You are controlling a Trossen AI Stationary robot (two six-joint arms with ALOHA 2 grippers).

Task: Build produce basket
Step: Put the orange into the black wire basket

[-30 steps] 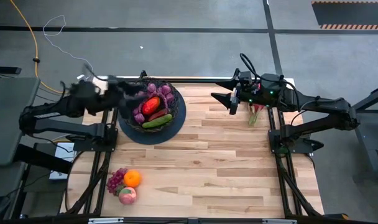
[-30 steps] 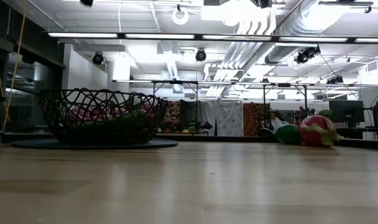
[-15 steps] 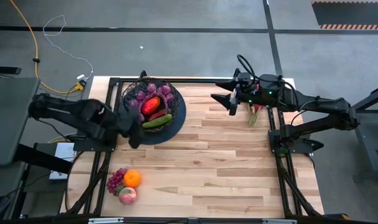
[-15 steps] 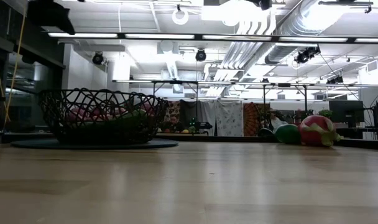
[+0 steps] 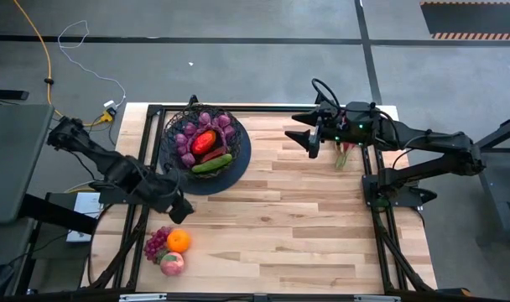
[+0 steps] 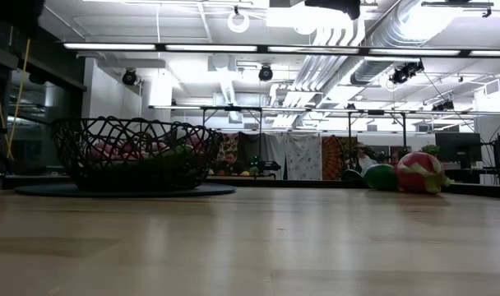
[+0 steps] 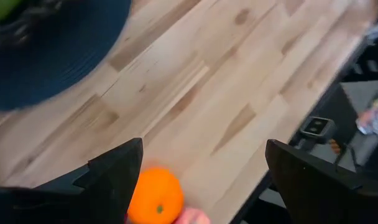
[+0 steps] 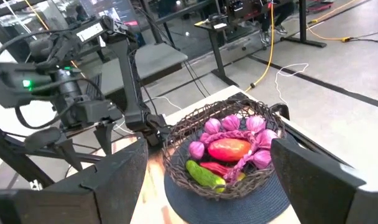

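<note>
Hovering over the near-left part of the table [image 5: 305, 218], the left gripper [image 5: 181, 210] has its two dark fingers [image 7: 108, 177] spread wide, nothing between them, and sits between the basket and a small cluster of loose produce. Just on the near side of it lie an orange [image 5: 179, 241], a purple grape bunch [image 5: 158, 243] touching the orange's left side, and a pink peach [image 5: 172, 263] nearest the table's near edge; the left wrist view shows the orange [image 7: 155, 196] close under the gripper with a bit of the peach [image 7: 192, 217] beside it. Farther back on the left stands the basket [image 5: 173, 126], a round black wire-mesh bowl on a dark round base, holding a red-orange mango [image 5: 203, 141], a green cucumber [image 5: 211, 164] and several purple pieces around them. From the right wrist view the basket [image 8: 176, 158] shows the same fill, the mango [image 8: 229, 149] in the middle and the cucumber [image 8: 205, 175] at its rim. The right gripper [image 5: 308, 137] hangs over the far-right part of the table, fingers [image 8: 114, 177] spread and empty, well apart from the basket. Beside the right arm, at the table's far-right edge, lies a pink radish [image 5: 345, 154] with green stalks. No writing or label can be read anywhere.
</note>
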